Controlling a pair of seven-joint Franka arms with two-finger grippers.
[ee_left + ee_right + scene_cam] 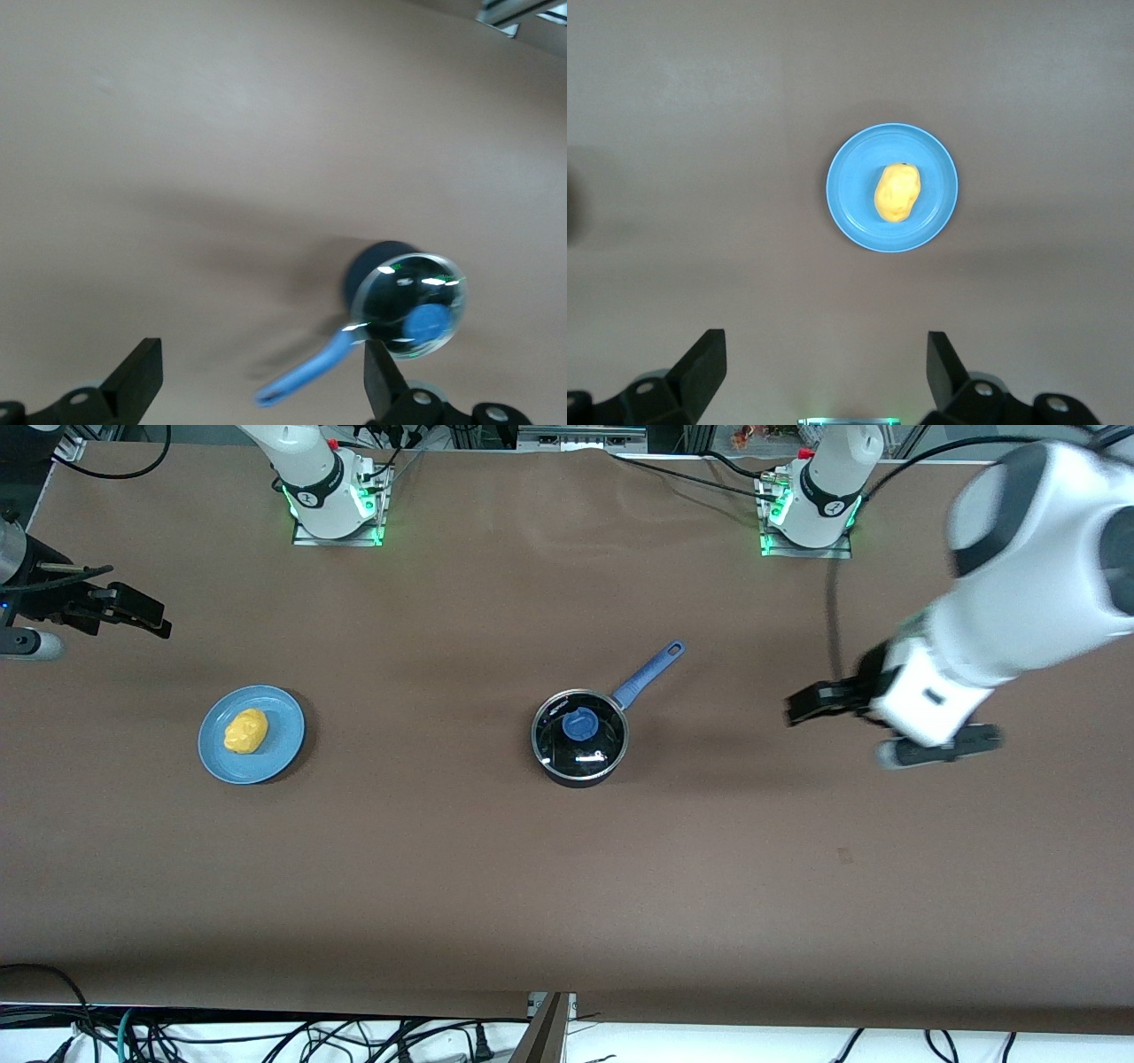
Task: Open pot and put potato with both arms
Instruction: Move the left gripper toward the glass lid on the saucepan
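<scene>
From the front camera, the pot (580, 737) is sitting mid-table, lid (579, 729) on, blue handle (649, 674) pointing toward the left arm's base; left gripper (802, 707) is hovering over bare table at that end, nearer the pot. Right gripper (142, 615) is hanging at the right arm's end; potato (245, 731) is lying on the plate (285, 740) near it. Left wrist: fingers (137, 376) are spread wide, holding nothing, pot ahead. Right wrist: fingers (704, 365) are wide apart, empty, potato centred ahead

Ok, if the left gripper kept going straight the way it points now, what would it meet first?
Probably the pot: the left gripper, open and empty, points toward it across bare table. Its height is unclear, so it might meet the lid or pass above.
</scene>
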